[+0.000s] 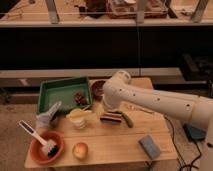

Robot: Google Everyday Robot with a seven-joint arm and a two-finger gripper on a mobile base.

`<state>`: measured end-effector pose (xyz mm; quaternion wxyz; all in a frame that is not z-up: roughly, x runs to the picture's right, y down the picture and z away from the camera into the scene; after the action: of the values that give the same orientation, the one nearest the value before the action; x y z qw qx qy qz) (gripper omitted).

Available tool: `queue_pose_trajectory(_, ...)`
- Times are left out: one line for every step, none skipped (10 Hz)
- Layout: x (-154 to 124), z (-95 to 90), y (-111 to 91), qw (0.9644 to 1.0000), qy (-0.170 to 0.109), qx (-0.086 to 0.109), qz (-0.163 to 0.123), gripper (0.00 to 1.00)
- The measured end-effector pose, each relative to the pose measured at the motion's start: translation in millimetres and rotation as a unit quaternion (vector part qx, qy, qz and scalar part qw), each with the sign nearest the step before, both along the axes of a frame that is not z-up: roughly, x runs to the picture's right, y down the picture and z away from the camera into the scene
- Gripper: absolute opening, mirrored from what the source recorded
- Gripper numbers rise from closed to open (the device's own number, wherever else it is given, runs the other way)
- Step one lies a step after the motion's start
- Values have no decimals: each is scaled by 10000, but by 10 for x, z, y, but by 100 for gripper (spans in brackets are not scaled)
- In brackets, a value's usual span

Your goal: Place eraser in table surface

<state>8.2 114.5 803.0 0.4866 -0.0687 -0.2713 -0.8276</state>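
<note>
The eraser point(111, 118), a small dark block with a reddish and a pale stripe, lies flat near the middle of the light-brown wooden table surface point(115, 146). My white arm reaches in from the right and bends down over it. My gripper point(109, 109) is at the arm's lower end, right above the eraser and mostly hidden by the arm. I cannot tell whether it touches the eraser.
A small green vegetable point(128, 120) lies just right of the eraser and a yellow cup point(79, 118) just left. A green tray point(59, 91), a dark bowl point(98, 89), a white cloth point(47, 118), an orange bowl with a brush point(46, 145), an apple point(80, 150) and a grey-blue pad point(149, 146) are also on the table.
</note>
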Motion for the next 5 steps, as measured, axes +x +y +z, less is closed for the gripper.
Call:
queue_pose_trajectory(-57,108,23,9996,-123,26,-256,70)
queue_pose_trajectory(-47,196,41,9992,-117,9,-373,70)
queue_pose_trajectory(-20,303,50,9988,-104,-35,-486,70)
queue_pose_trajectory(56,388,43,9985,-123,-58,-527,70)
queue_pose_trajectory(136,408,61,9984,-179,-133,-514,70)
